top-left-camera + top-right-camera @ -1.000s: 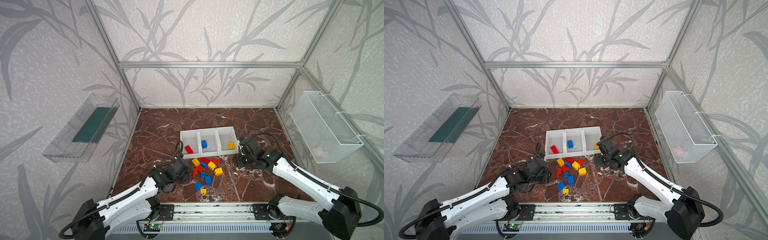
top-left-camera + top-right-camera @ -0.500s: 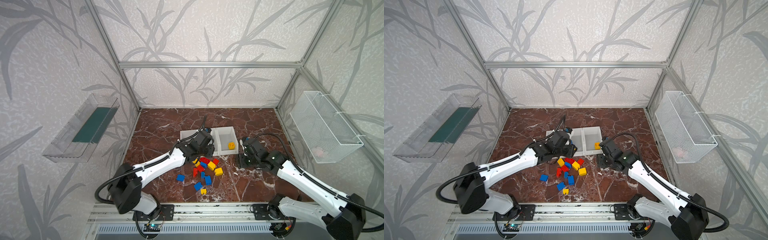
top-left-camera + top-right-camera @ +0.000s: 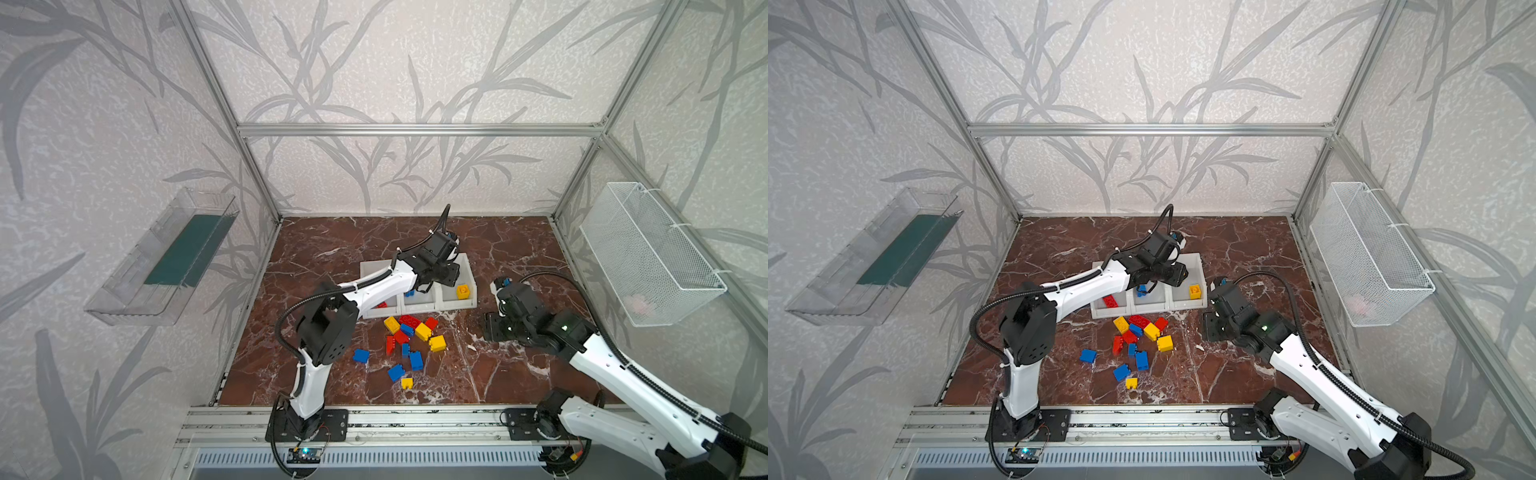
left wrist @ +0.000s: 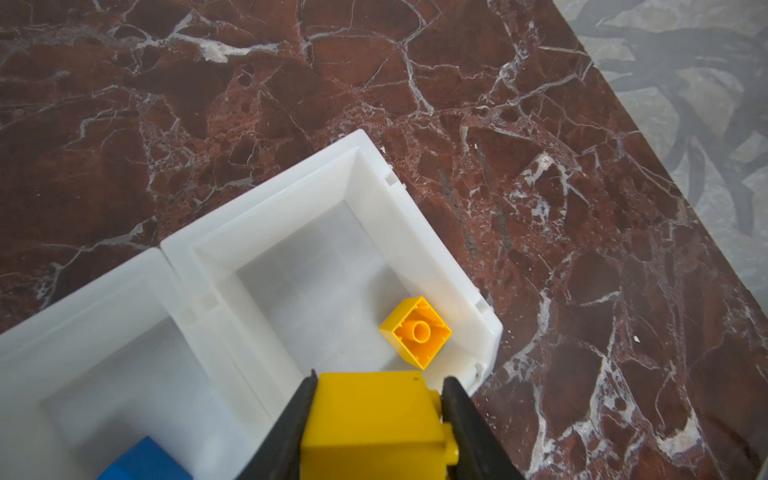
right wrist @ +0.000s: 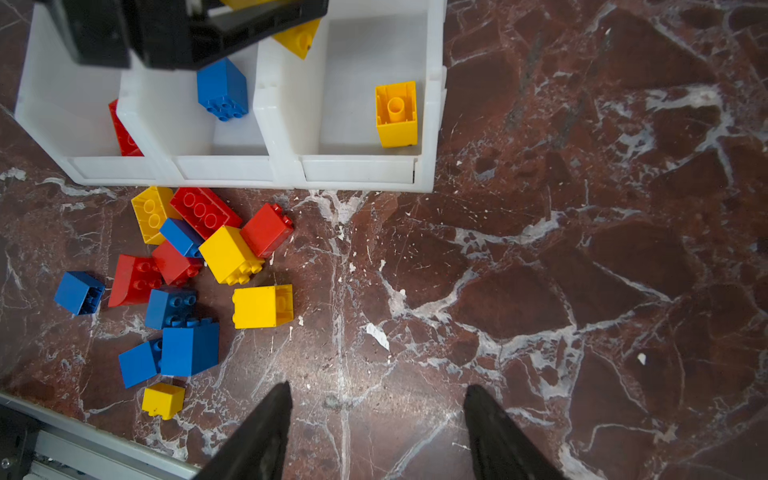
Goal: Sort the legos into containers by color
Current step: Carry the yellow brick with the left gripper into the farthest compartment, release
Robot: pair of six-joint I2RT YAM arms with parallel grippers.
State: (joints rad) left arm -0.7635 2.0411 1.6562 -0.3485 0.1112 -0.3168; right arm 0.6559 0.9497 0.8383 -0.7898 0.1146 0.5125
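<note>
The containers (image 3: 470, 270) (image 3: 1150, 310) (image 5: 357, 170) are three joined white bins on the marble floor. My left gripper (image 4: 380, 378) (image 3: 446, 276) (image 3: 1173, 274) hovers over them, shut on a yellow lego (image 4: 370, 424) (image 5: 297, 39). It hangs above the wall between the middle and right bins. The right bin holds one yellow brick (image 4: 415, 332) (image 5: 396, 114), the middle a blue one (image 5: 222, 89), the left a red one (image 3: 1111, 301). Several loose legos (image 3: 409, 332) (image 5: 228, 253) lie just in front. My right gripper (image 5: 376, 395) (image 3: 492, 330) stands open over bare floor to their right.
A clear tray (image 3: 166, 257) hangs on the left wall and a white wire basket (image 3: 648, 253) on the right wall. An aluminium rail (image 3: 415, 419) runs along the floor's front edge. Bare marble lies behind the bins and right of the pile.
My left arm swung from the front left, past the pile, up over the bins with the yellow lego. One blue brick now lies apart, left of the pile. The right gripper shifted slightly right and to the front.
</note>
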